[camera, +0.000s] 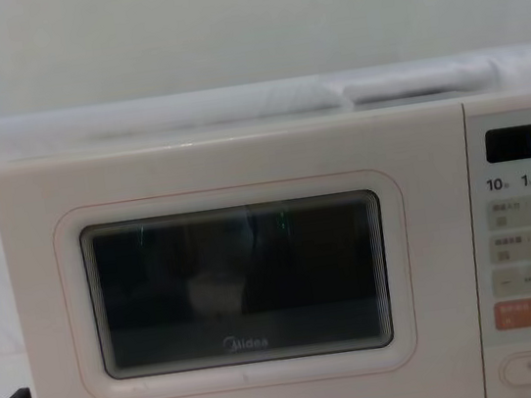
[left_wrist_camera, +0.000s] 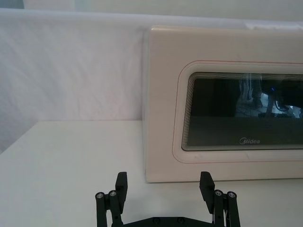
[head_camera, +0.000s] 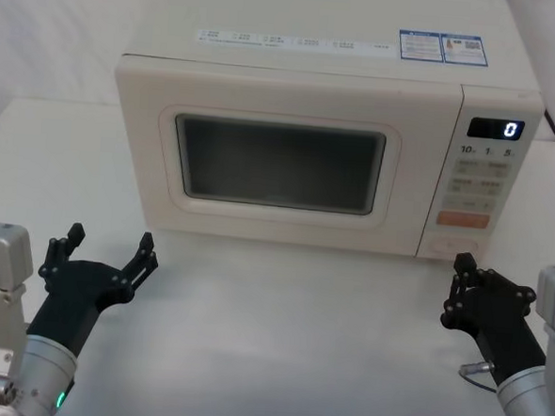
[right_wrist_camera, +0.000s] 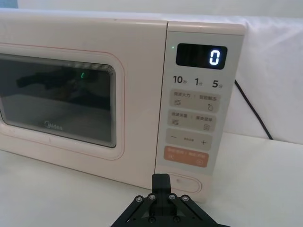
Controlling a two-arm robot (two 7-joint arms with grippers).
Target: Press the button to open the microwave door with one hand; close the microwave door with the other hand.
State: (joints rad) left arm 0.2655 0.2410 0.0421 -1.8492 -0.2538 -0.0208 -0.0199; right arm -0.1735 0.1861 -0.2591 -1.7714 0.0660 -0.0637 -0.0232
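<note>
The microwave [head_camera: 290, 152] sat at the table's far side, its microwave door [head_camera: 280, 161] shut. Nothing looked done. The left gripper [head_camera: 110, 254] was spread; the right gripper [right_wrist_camera: 161, 182], pressed together, apparently hovered just short of the button [right_wrist_camera: 187, 183].

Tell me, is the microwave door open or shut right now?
Shut. The microwave door sits flush with the control panel, with no gap along its edge in any view.

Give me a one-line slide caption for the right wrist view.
Shut right gripper poised just before the button, microwave door closed, display reading 0.
</note>
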